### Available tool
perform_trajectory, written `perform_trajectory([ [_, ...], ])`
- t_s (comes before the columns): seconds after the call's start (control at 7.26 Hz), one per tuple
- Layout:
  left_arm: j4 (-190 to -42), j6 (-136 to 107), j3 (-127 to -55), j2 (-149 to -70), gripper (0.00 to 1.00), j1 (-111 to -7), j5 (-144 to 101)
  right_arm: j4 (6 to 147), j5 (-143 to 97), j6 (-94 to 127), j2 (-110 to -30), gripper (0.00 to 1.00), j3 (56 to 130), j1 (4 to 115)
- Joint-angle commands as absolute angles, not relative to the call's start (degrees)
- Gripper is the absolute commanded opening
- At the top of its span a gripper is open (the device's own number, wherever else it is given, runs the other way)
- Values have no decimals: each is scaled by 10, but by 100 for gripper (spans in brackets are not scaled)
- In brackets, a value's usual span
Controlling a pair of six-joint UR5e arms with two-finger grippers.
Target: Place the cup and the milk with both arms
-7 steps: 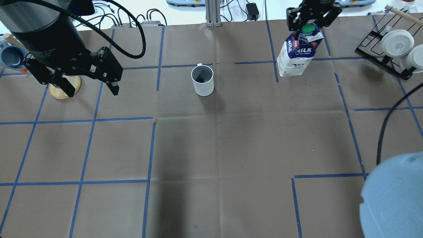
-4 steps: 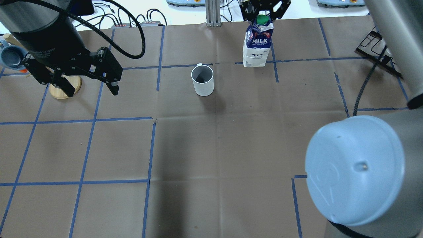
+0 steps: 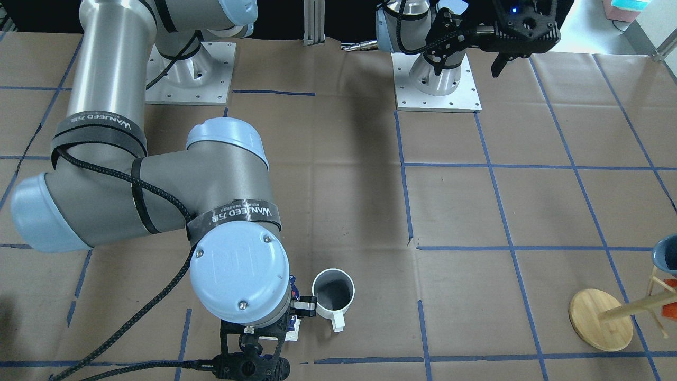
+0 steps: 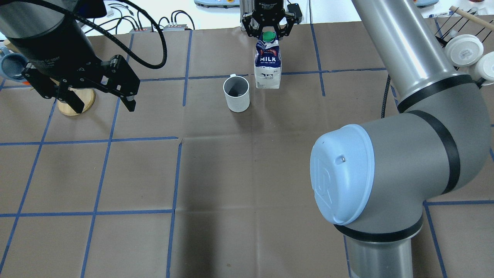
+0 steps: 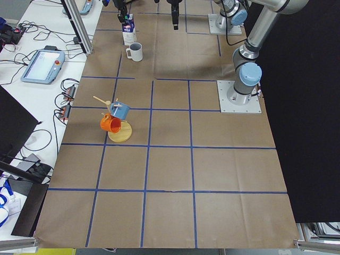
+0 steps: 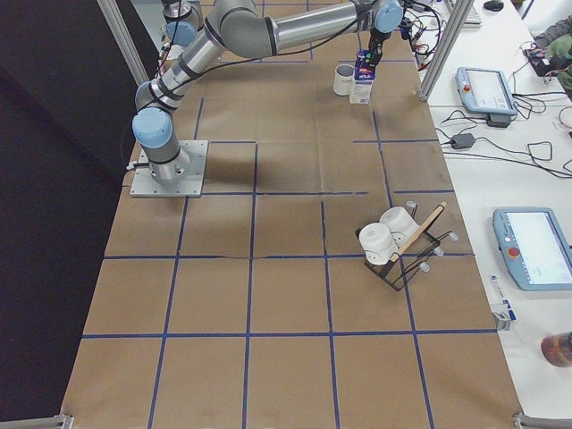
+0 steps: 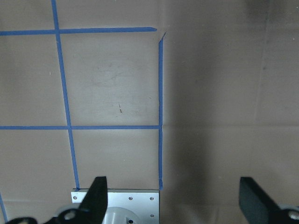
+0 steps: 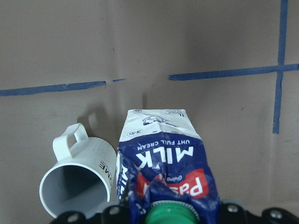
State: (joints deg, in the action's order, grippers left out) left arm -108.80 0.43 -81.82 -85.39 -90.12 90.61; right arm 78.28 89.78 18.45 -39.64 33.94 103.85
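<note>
The right end effector [image 4: 269, 34] is clamped on the gable top of the milk [image 4: 268, 61], which stands upright just beside the cup [image 4: 236, 94] at the far middle of the counter [image 4: 247, 173]. Whether the carton's base touches the paper cannot be told. In the front-facing view the right arm's wrist hides nearly all of the carton. The left end effector [image 4: 105, 107] hangs wide open and empty, well apart from both.
</note>
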Motion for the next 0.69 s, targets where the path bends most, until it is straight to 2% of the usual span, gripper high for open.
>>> perform_trajectory([
  [0.0,-1088,7,-818,-853,100,-900,906,774,897,185,-388,52,338,1040],
  [0.41,-1089,8,-818,-853,100,-900,907,774,895,186,-381,54,338,1051],
  [0.55,-1089,9,-818,-853,100,-900,907,773,896,186,-377,75,338,1052],
])
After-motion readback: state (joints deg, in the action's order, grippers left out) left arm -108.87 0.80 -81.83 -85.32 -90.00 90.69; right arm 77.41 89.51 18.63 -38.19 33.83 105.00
